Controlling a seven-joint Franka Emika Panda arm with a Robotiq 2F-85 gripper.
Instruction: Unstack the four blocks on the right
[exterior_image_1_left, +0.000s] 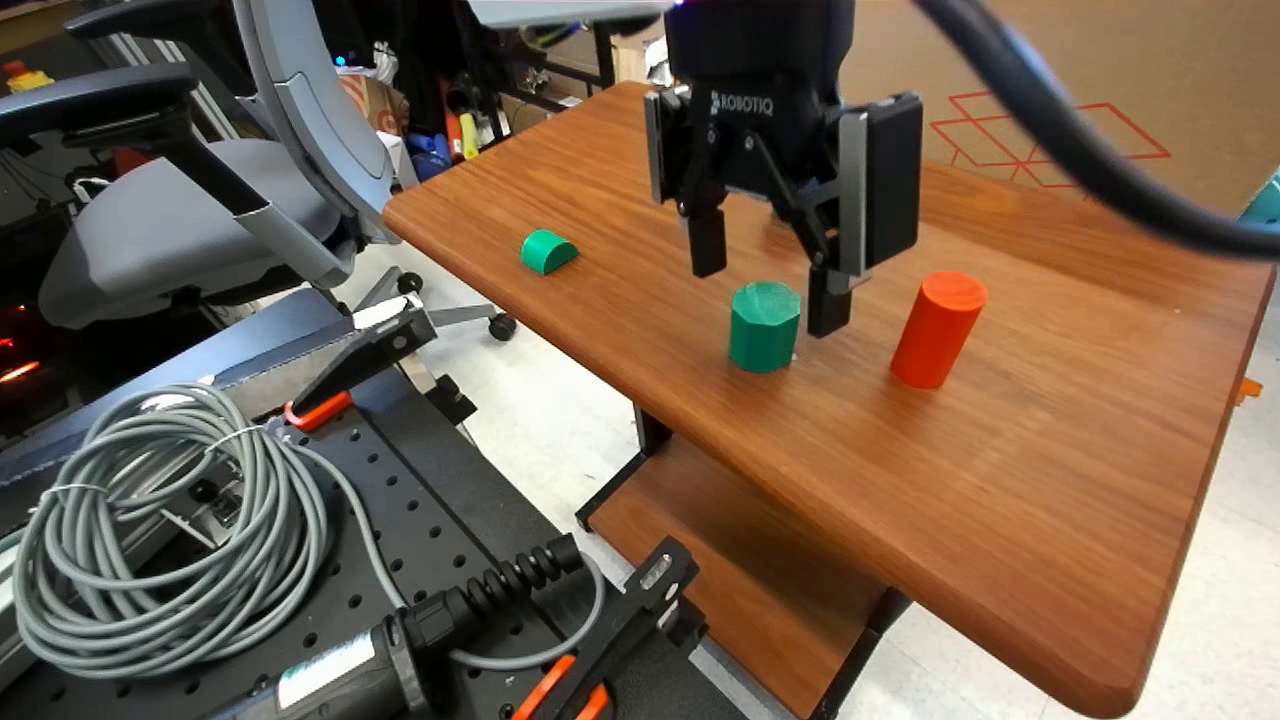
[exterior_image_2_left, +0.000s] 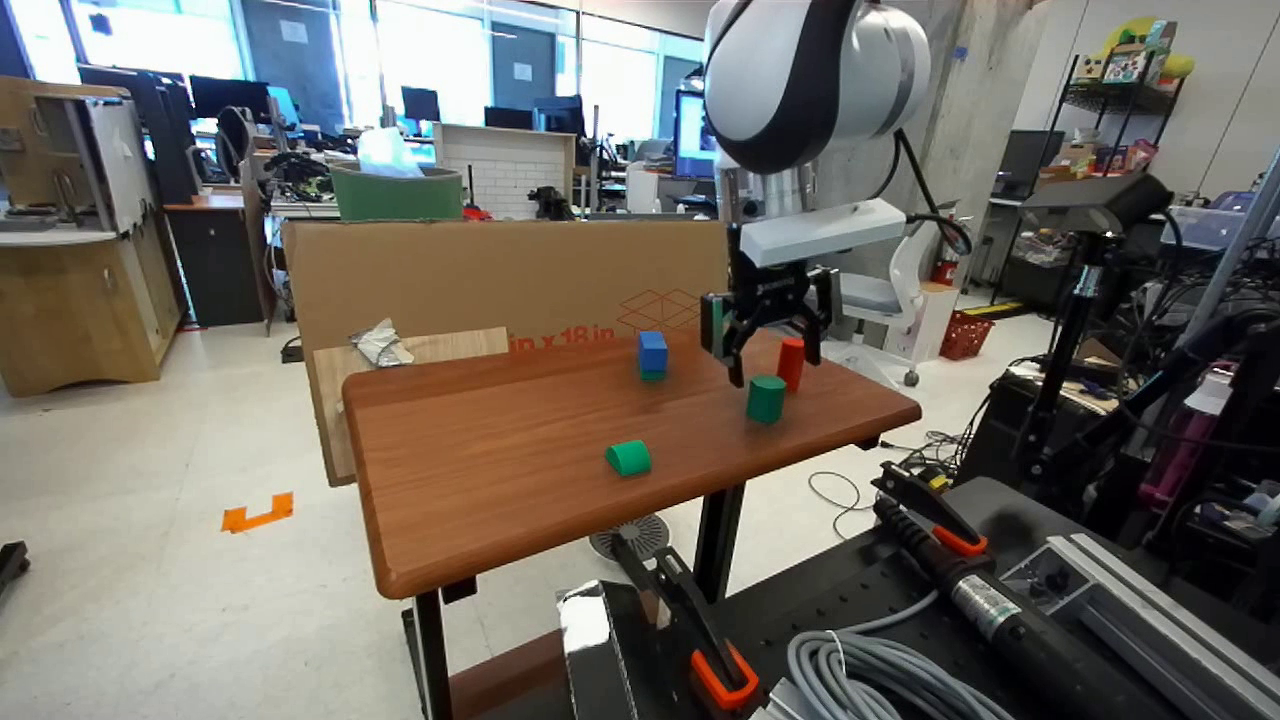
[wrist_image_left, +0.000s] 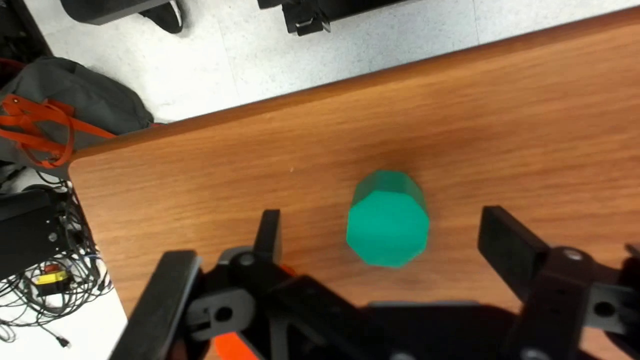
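The gripper (exterior_image_1_left: 768, 287), jaws spread and empty, hangs over the prism (exterior_image_1_left: 764, 330). Presumed step, withdrawal: best raised straight, tipping neither the prism nor the cylinder (exterior_image_1_left: 937, 332) near it.

Green octagonal block (exterior_image_1_left: 765, 335), red cylinder (exterior_image_1_left: 936, 335) (both upright, apart), green half-cylinder (exterior_image_2_left: 629, 458), blue block (exterior_image_2_left: 652, 353) on green piece (exterior_image_2_left: 652, 376).

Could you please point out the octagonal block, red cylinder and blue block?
Octagonal block (wrist_image_left: 388, 228), in the wrist view: top face.
Red cylinder (exterior_image_1_left: 936, 337), in an exterior view: curved side.
Blue block (exterior_image_2_left: 653, 357), in an exterior view: side face.
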